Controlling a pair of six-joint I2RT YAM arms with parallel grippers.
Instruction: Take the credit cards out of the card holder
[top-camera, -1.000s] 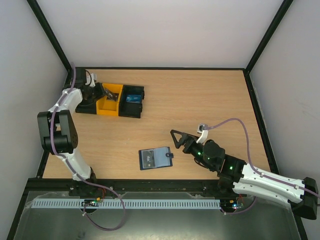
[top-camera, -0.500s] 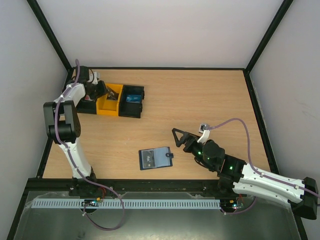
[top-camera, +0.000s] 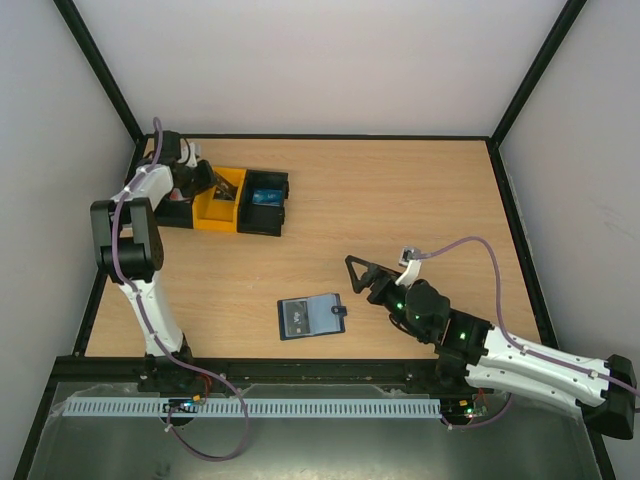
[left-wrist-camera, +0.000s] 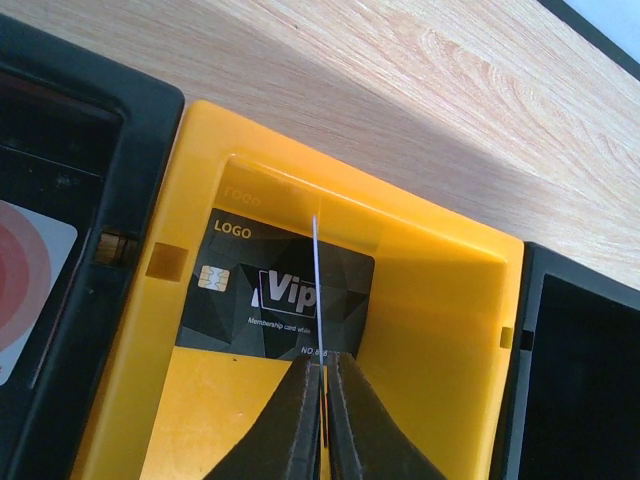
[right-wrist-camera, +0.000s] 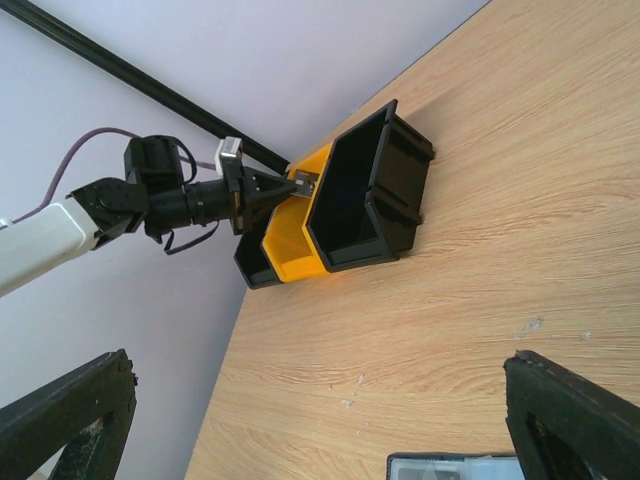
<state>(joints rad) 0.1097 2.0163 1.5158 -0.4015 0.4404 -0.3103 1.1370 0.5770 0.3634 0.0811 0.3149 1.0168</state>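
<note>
The card holder (top-camera: 310, 316) lies open and flat on the table near the front; its top edge shows in the right wrist view (right-wrist-camera: 455, 467). My left gripper (top-camera: 205, 181) is at the yellow bin (top-camera: 218, 210), shut on a thin credit card (left-wrist-camera: 317, 300) held edge-on, so its colour is hidden. Under it a black "Vip" card (left-wrist-camera: 270, 295) lies in the yellow bin (left-wrist-camera: 450, 300). My right gripper (top-camera: 352, 277) is open and empty, just right of the card holder; its fingers (right-wrist-camera: 70, 415) are spread wide apart.
Three joined bins stand at the back left. The right black bin (top-camera: 267, 203) holds a bluish card (top-camera: 265, 196). The left black bin (left-wrist-camera: 60, 140) holds a white card with a red circle (left-wrist-camera: 25, 275). Black frame posts border the table.
The left arm has shifted its elbow up and back towards the corner, and its gripper has stayed at the yellow bin with the card. The right arm has barely moved.
</note>
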